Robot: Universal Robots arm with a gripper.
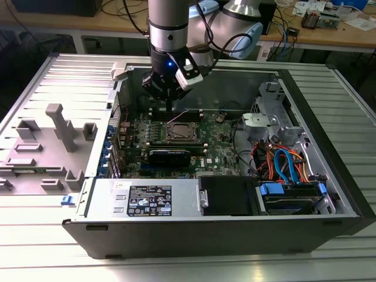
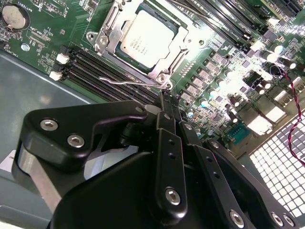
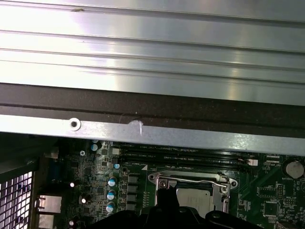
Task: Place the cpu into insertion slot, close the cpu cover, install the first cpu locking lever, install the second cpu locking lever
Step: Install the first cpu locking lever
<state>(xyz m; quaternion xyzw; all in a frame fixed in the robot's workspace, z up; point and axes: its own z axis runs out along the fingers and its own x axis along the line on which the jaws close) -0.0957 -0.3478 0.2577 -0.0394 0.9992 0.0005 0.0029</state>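
Since the cpu already lies in the insertion slot under the lowered cpu cover, the thin, springy wire lever is best taken at its hooked end. The gripper, seemingly pinched together on nothing, hovers just beside it.

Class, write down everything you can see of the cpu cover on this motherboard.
The cpu cover is a square frame of shiny, silvery metal with a large central opening. It lies flat, closed over the cpu, whose grey top shows through the opening. Screws show beside its corners, and a thin wire lever runs along one edge. The gripper points at the corner by that lever; contact cannot be judged.
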